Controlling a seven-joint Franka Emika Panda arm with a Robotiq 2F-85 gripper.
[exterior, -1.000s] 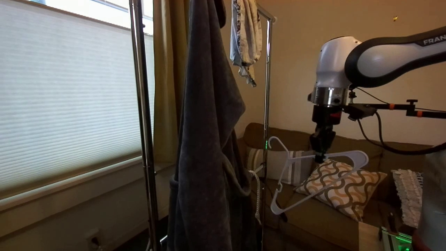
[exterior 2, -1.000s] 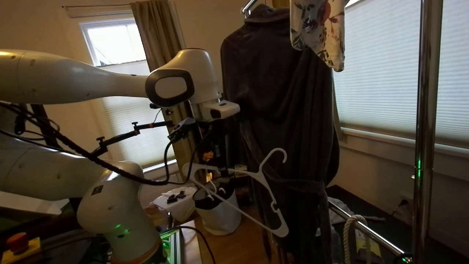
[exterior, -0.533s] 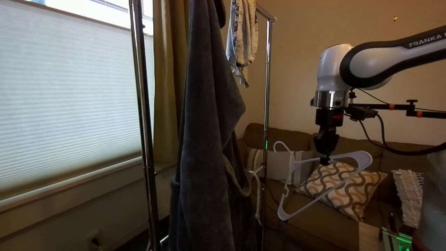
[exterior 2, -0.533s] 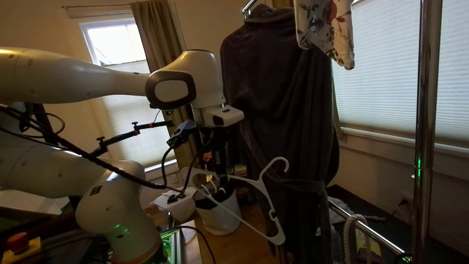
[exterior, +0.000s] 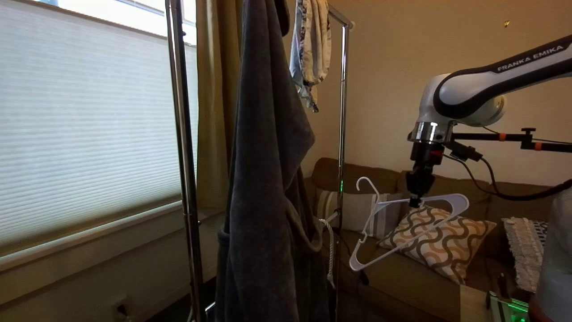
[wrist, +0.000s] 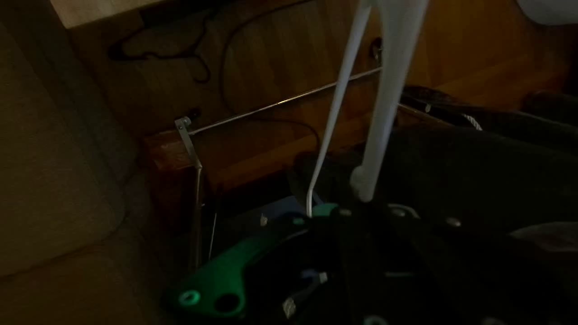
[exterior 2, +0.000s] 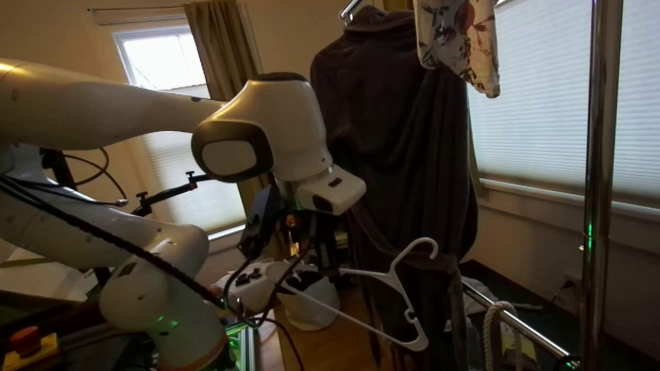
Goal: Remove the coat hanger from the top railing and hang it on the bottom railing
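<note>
The white coat hanger [exterior: 460, 205] is held in the air beside the garment rack; it also shows in an exterior view [exterior 2: 396, 281] and in the wrist view [wrist: 392, 90]. My gripper [exterior: 415, 203] is shut on its upper bar, pointing down. The hook faces the rack and touches no railing. The top railing [exterior: 339, 17] is high above the hanger and partly out of view. The bottom railing [exterior 2: 521, 324] runs low between the uprights; a short piece shows in an exterior view [exterior: 332, 218]. In the wrist view a green gripper [wrist: 361, 207] finger shows at the bottom.
A grey robe [exterior: 268, 179] and a floral cloth [exterior 2: 459, 41] hang from the rack. A white rope [exterior 2: 497, 319] loops over the bottom railing. Upright poles [exterior: 343, 112] [exterior 2: 600, 154] flank it. A sofa with a patterned cushion [exterior: 442, 241] and a basket [exterior 2: 312, 309] stand nearby.
The gripper and hanger first moved down; then the wrist tilted. The hanger shifted right in an exterior view. The floral cloth swung slightly earlier. The grip stays shut on the hanger.
</note>
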